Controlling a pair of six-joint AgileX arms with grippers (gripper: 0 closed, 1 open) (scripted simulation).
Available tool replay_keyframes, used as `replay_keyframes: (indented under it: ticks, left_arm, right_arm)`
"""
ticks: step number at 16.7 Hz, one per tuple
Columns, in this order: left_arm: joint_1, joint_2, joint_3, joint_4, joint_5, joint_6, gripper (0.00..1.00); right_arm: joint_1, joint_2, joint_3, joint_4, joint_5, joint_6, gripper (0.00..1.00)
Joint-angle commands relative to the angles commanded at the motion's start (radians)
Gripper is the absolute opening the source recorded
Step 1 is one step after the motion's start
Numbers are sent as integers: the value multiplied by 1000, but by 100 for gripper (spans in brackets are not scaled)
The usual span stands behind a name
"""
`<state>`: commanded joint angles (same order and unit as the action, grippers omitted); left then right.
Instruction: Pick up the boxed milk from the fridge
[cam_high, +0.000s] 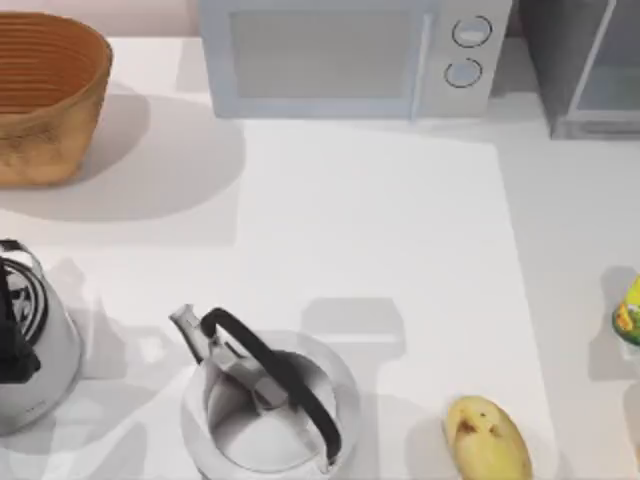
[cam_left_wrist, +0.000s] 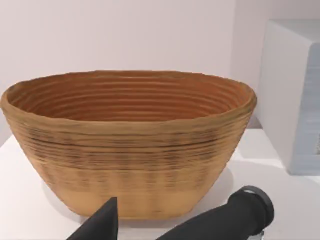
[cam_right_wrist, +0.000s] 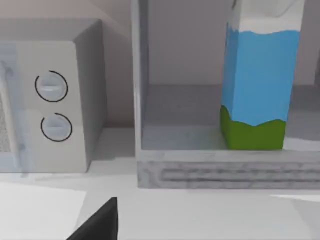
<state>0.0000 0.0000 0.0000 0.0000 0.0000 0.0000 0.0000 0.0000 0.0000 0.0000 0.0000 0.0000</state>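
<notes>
The boxed milk (cam_right_wrist: 257, 75) stands upright on the floor of the fridge (cam_right_wrist: 200, 172), towards one side of the compartment. It has sky-blue sides, a white top and a green base. In the top view the fridge (cam_high: 585, 70) is at the table's far right corner. A dark part of my right gripper (cam_right_wrist: 100, 222) shows at the edge of the right wrist view, well short of the fridge and apart from the carton. A dark part of my left gripper (cam_left_wrist: 102, 222) shows in the left wrist view, well short of a woven basket.
A white microwave (cam_high: 340, 55) with two round knobs stands left of the fridge. The woven basket (cam_high: 45, 95) is at the far left. Two kettles (cam_high: 265, 400) (cam_high: 25, 350) stand near the front, with a yellow potato (cam_high: 487, 437) and a small yellow-green container (cam_high: 628, 318) to the right.
</notes>
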Motion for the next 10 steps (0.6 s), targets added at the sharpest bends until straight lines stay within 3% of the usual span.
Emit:
replay_keyframes:
  ticks: [5,10]
  left_arm:
    - [0,0,0,0,0,0,100]
    - [0,0,0,0,0,0,100]
  right_arm:
    - [-23,61,10,63,-24,-1,100]
    - [-124,373,51,369,-121,-3,100]
